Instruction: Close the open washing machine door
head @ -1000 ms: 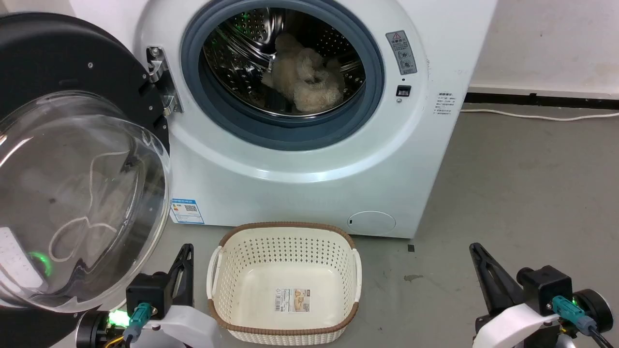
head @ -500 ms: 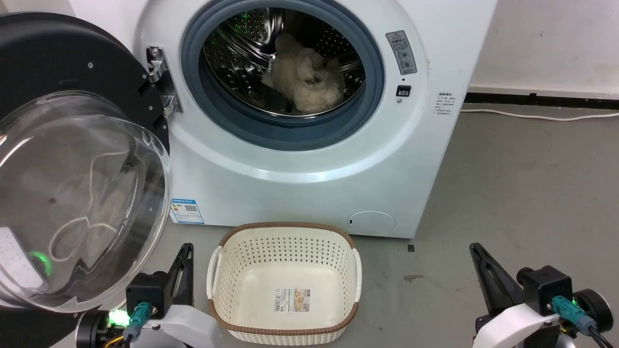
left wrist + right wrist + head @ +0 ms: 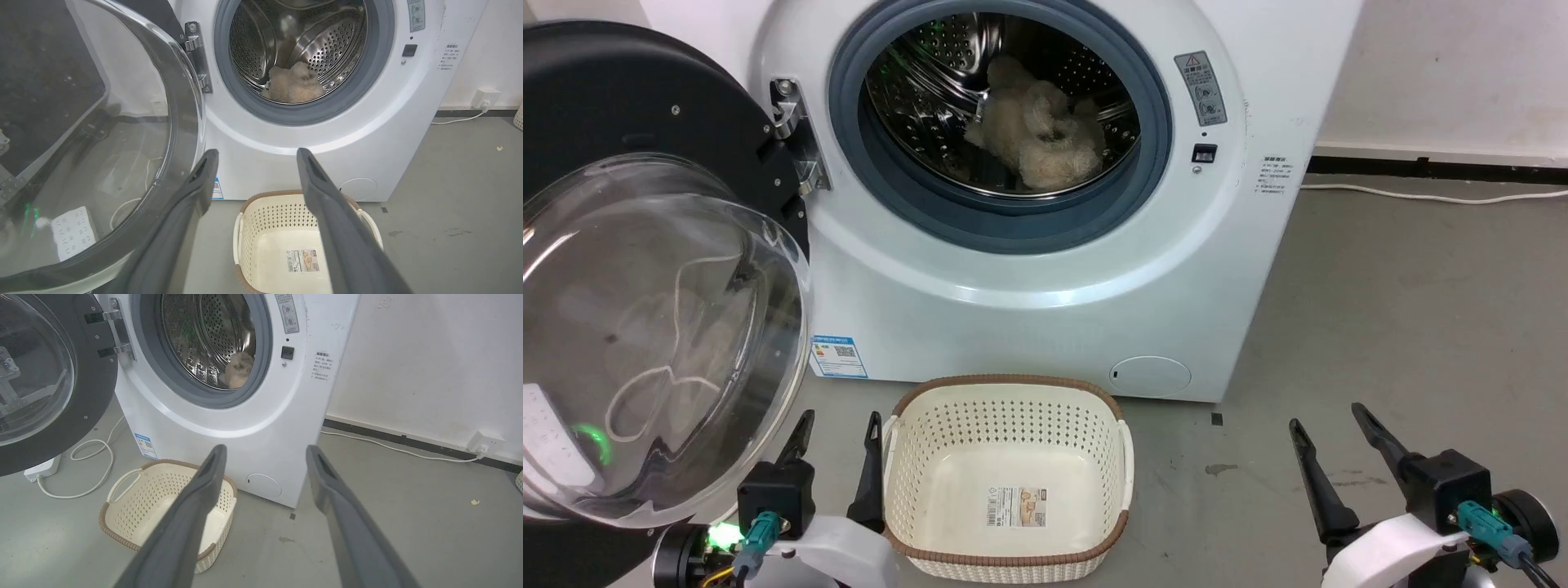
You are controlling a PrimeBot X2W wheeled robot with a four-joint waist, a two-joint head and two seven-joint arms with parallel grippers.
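door: the door (image 3: 645, 286) stands swung wide to the left of the washer (image 3: 1045, 310), hung on the hinge (image 3: 796, 135) at the port's left side. its glass bowl bulges toward me and its far edge runs off the left of the head view.
port: open, with a pale fluffy bundle (image 3: 1033, 135) lying well inside the drum (image 3: 931, 73). i see nothing draped over the grey ring (image 3: 1013, 224).
left claw: the left claw (image 3: 840, 423) is spread wide and empty. it sits low, just below the door's bottom rim and just beside the basket (image 3: 1005, 382).
right claw: the right claw (image 3: 1327, 418) is also wide and empty, low over the floor (image 3: 1405, 310) and well apart from the door.
step: i judge this is the reach; nothing touches the door yet.
how: i'd use the left arm, since it sits nearest. i'd raise it, take it round the door's free edge to the outer face, and push on the black rim far from the hinge, so the swing comes light. the glass looks curved and slick, so i'd keep off it.
finish: i'd follow the arc to the right, then press firmly on the side that meets the latch slot (image 3: 1204, 153) until it catches.
watch: the basket sits right in front of the washer, under the sweep, so i'd keep the arm above it.
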